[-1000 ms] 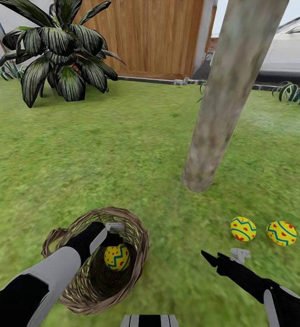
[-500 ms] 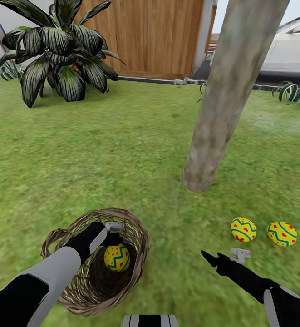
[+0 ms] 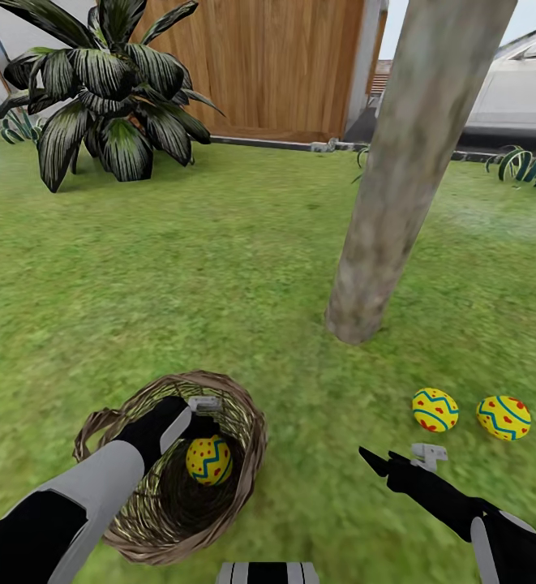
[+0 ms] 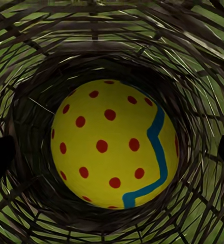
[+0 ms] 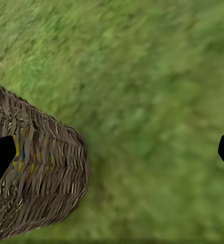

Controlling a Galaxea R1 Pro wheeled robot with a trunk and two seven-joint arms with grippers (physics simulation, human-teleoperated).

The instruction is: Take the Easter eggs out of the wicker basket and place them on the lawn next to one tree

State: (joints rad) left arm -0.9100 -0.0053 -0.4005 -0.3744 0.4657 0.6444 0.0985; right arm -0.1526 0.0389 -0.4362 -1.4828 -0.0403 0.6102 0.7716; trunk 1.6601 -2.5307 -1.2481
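Easter eggs: one egg lies on the bottom of the wicker basket, and compared with one second ago it sits at the same spot in the head view, and the left arm has hardly moved. Nothing has changed; the whole view is the same.

Nearest to the robot, the basket stands on the lawn at the left side. The left claw is inside the basket, just short of the far rim, right above the egg. In the left wrist view its two fingertips are at both sides of the egg, wide apart and not touching it, so this claw is released and holds nothing. The wicker wall closes around the egg on all sides, so the room for the fingers is narrow there.

The right claw hangs over bare grass at the right of the basket. Its fingertips stand wide apart with nothing between them; one tip seems to be over the outer wall of the basket, but I cannot tell if it touches. The grass around this claw is free.

A bit farther, two eggs lie on the lawn near each other, apart from the right claw. Behind them stands the tree, its trunk base near the eggs. Between basket and trunk the grass is open.

Far away are a big dark leafy plant, a wooden gate and a white car.
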